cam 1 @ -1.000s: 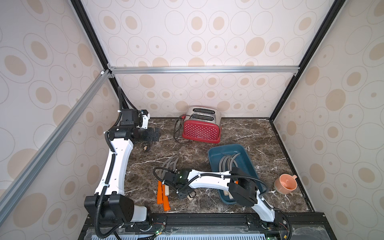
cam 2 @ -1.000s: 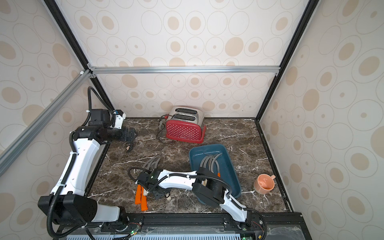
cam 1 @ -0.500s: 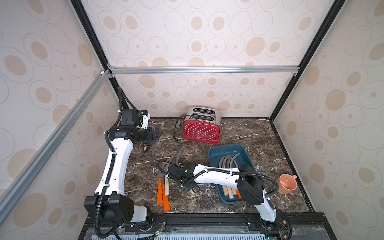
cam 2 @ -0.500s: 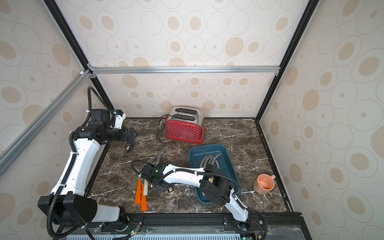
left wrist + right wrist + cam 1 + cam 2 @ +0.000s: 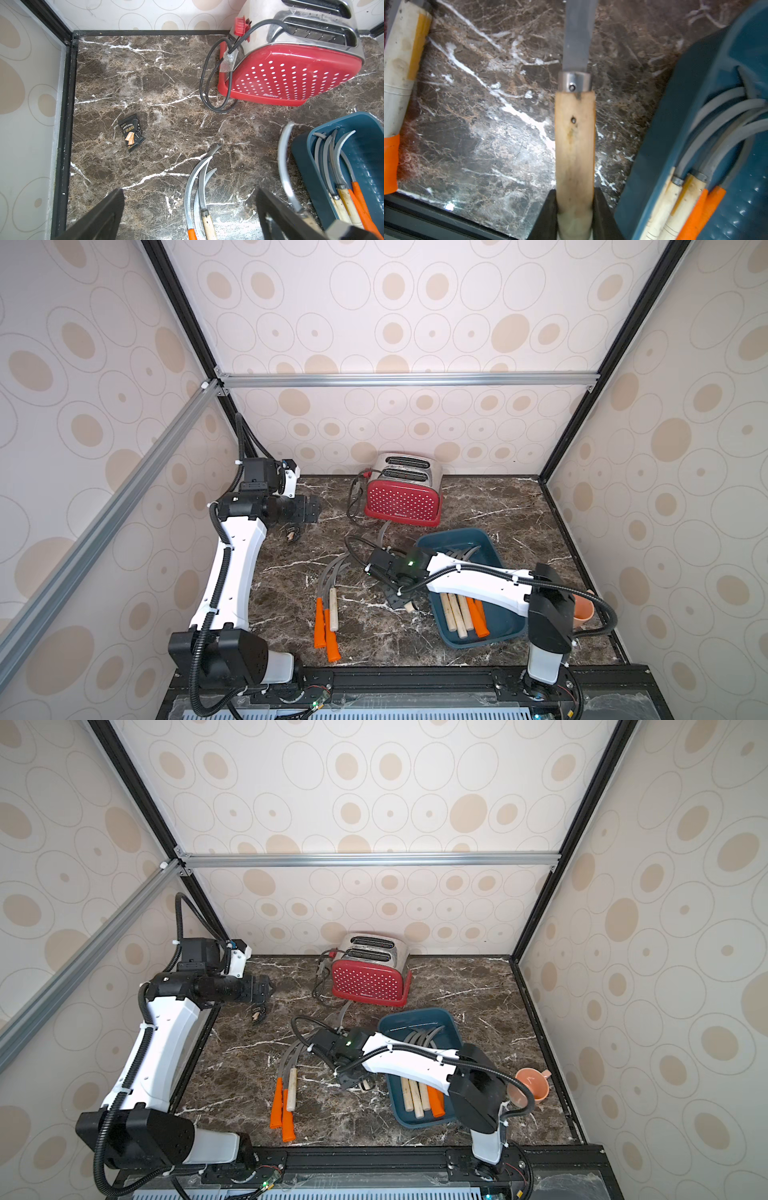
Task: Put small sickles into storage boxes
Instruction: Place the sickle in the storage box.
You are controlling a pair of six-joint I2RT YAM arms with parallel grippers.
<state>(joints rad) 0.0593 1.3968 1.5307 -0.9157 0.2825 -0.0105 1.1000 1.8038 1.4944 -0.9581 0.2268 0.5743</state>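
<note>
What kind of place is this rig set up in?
Probably a staged test booth dressed as a kitchen counter, not a real kitchen: a marble-look tabletop boxed in by wallpapered panels on an aluminium frame, with a red toaster and a peach cup as props.

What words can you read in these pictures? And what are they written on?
"DRYCAKE": on the small black snack packet, in white letters near its top.
"Belinee": low on the red face of the red dotted toaster; the last letters are a little blurred.
The bigger signs under "DRYCAKE" and the packet's fine print are too small to read.
Nothing else carries readable text.
</note>
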